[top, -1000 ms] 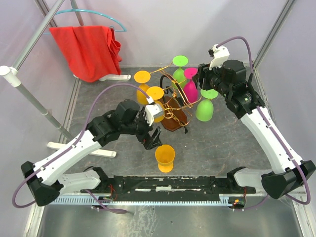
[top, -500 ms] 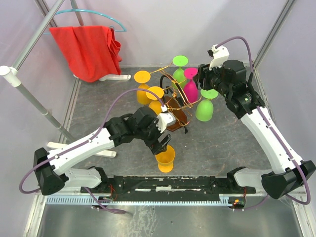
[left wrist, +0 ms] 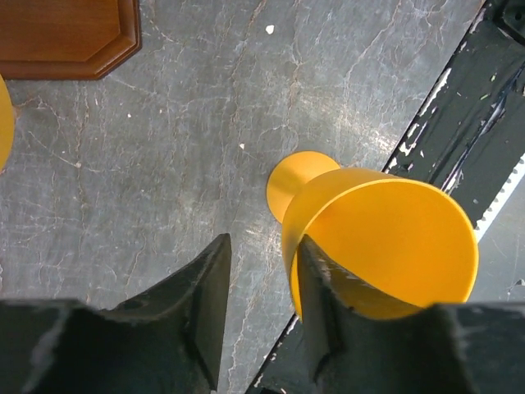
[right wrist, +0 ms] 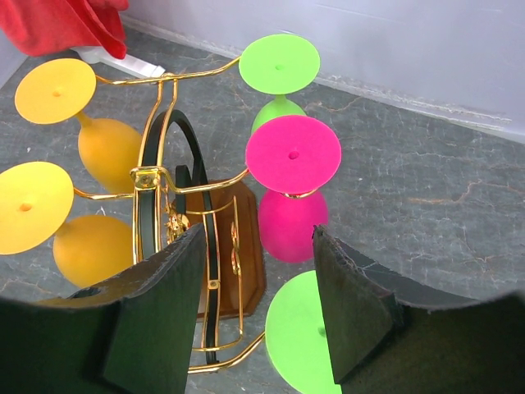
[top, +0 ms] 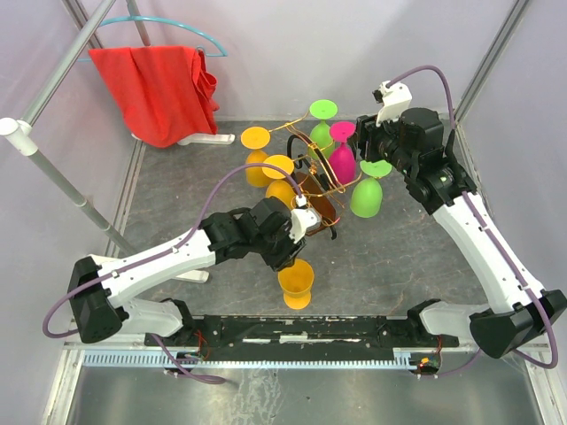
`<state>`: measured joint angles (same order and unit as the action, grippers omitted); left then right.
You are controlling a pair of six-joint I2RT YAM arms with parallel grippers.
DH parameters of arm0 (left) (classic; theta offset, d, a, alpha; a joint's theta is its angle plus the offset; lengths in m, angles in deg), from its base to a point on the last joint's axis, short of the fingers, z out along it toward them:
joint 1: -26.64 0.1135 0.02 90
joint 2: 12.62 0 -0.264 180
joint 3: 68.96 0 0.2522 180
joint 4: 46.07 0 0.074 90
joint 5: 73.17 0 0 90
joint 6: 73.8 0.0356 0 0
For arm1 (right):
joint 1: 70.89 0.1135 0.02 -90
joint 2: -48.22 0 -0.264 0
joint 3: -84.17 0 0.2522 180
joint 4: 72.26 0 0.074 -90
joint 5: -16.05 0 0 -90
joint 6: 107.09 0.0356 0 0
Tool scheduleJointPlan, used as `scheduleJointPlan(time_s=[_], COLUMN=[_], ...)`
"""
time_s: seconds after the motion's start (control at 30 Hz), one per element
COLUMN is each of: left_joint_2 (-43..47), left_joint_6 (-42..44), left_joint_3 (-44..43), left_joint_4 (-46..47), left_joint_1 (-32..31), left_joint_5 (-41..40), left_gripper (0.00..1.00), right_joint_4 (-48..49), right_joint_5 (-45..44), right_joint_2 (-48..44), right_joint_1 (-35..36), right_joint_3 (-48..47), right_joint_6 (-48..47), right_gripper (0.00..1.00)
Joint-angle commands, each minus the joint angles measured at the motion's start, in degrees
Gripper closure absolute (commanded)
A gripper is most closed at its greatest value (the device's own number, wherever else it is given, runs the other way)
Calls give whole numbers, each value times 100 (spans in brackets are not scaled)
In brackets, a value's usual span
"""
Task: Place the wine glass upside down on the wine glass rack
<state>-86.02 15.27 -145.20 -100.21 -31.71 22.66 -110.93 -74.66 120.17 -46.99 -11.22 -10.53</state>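
Note:
An orange wine glass (top: 296, 282) (left wrist: 385, 238) stands upright on the grey table near the front rail. My left gripper (top: 291, 257) (left wrist: 264, 246) is at its rim. One finger (left wrist: 324, 312) lies against the inside of the bowl's wall. The other finger (left wrist: 201, 304) is outside, with a gap of floor showing between it and the glass. The wine glass rack (top: 316, 181) (right wrist: 156, 176), gold wire on a dark brown base (left wrist: 66, 37), stands mid-table. My right gripper (top: 368, 142) (right wrist: 258, 238) hangs open above the rack, holding nothing.
Upside down on the rack hang two orange glasses (top: 266, 168), a pink one (top: 342, 159) and two green ones (top: 368, 197). A red cloth (top: 159, 88) hangs on a hanger at the back left, by a white pole stand (top: 53, 173). A black rail (top: 301, 332) runs along the front.
My left arm has swung right and down to the orange glass, and its jaws have narrowed around the rim wall. The right arm has not moved.

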Motion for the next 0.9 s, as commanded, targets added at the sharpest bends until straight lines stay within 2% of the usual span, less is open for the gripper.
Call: scheduleJointPlan(time_s=[0.0,0.1,0.3,0.6,0.87], left_joint_2=[36,46,220,700,1007], left_joint_6=[-237,-174,-3,196,279], left_joint_3=[-10,-10,-107,-461,-1075], left_joint_4=[127,123,109,-561,-1067], left_joint_1=[-35,-36,-35,-34,-32], left_joint_5=[26,117,286,-233,-2451], left_gripper=[62,78,97,97,97], right_joint_4=[196,221,245,331,411], right_joint_5=[-121,-139,-142,-116,48], right_joint_2=[-203,-219,-232,-214,-116], right_joint_1=[22,20,24,21,27], right_joint_3=[-22,5,35,102,50], right_joint_6=[-49,-45,-38,-16,79], right_gripper=[37,37,37,38,38])
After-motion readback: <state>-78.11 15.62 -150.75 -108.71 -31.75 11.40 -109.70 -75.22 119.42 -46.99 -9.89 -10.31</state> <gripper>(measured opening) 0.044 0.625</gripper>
